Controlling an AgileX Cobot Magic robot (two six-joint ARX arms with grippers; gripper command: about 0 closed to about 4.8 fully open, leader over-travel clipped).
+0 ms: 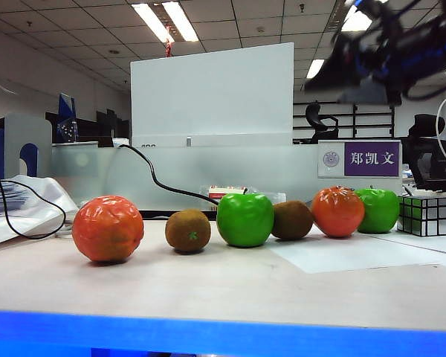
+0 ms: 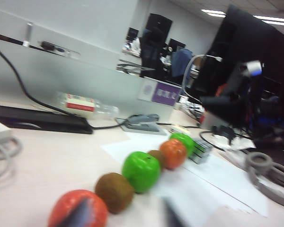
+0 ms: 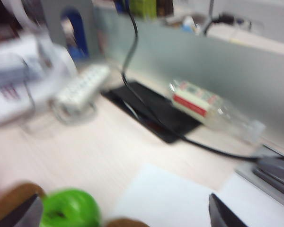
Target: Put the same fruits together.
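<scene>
Right hand [image 3: 123,213] open above fruits [image 1: 244,219]; left hand [image 2: 125,215] blurred.

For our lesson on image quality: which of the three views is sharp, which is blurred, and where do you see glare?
Exterior view: sharp along the fruit row, ceiling-light glare on the near orange and middle green apple; the right arm overhead is smeared. Left wrist view: mildly soft, the left hand at the edge is blurred. Right wrist view: heavy motion blur everywhere, including the open right hand.
</scene>
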